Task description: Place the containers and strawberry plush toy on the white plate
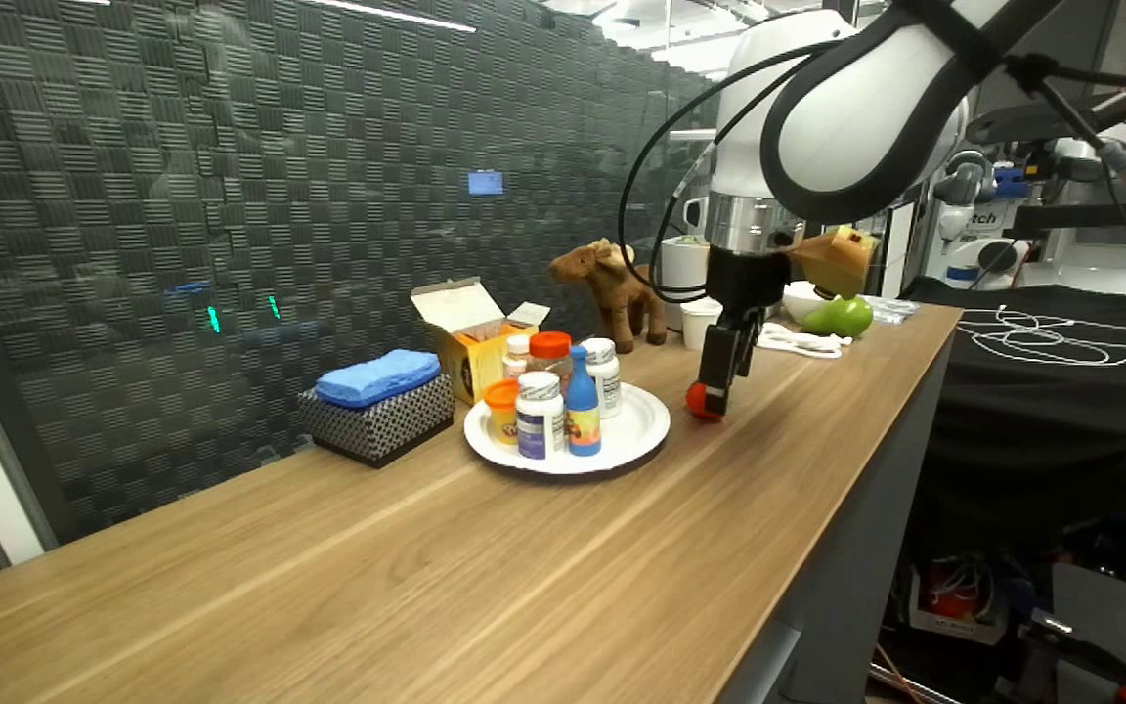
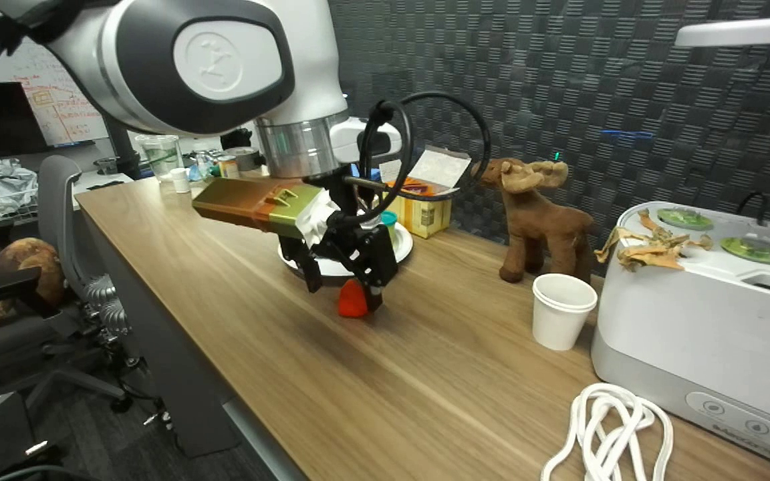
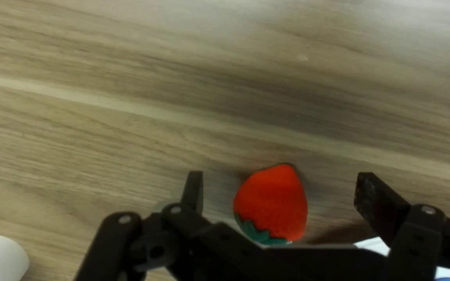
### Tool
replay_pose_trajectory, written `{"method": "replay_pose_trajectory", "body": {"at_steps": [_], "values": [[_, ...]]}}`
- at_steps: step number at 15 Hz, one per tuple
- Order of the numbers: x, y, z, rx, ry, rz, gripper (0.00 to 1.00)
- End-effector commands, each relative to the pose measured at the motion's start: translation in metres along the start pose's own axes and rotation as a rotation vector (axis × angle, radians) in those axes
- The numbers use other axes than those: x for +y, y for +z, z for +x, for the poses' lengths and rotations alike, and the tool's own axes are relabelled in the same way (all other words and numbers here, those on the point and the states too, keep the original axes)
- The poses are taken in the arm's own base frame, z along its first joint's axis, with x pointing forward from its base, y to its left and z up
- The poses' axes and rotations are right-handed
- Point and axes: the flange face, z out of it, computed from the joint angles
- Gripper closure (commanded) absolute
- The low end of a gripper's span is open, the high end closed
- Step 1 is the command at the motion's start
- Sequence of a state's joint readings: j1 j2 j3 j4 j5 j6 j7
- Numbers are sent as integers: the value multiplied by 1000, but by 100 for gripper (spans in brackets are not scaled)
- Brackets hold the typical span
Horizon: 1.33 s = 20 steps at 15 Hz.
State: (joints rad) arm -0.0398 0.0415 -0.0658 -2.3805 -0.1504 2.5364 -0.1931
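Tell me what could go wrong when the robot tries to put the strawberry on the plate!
The strawberry toy might slip out: it narrows toward one end, and the open gripper isn't squeezing it yet. Also, the white plate already holds several upright containers, standing close together, so a bump there could topple the blue bottle, and maybe its neighbours too.

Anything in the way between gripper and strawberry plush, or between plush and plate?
Nothing visible blocks the gripper: the strawberry plush lies between its open jaws. Apart from the gripper, nothing visible blocks the way to the white plate; the containers stand on it, back from its plush-side edge.
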Motion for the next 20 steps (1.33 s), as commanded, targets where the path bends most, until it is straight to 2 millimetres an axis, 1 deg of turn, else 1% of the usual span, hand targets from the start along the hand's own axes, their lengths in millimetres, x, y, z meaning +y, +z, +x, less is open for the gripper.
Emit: {"method": "replay_pose_trajectory", "body": {"at_steps": [1, 5, 6, 7, 8, 10, 13, 14, 16, 18, 20], "values": [[8, -2, 16, 35, 17, 17, 0], [13, -2, 27, 44, 29, 34, 0], [13, -1, 28, 43, 33, 48, 18], [14, 0, 29, 41, 36, 58, 28], [14, 1, 30, 42, 40, 70, 34], [15, 2, 30, 40, 47, 84, 51], [14, -2, 25, 30, 53, 79, 73], [13, -5, 24, 30, 54, 71, 76], [10, -10, 23, 37, 50, 55, 76], [2, -21, 26, 58, 29, 37, 76], [-14, -34, 30, 83, -13, 52, 76]]}}
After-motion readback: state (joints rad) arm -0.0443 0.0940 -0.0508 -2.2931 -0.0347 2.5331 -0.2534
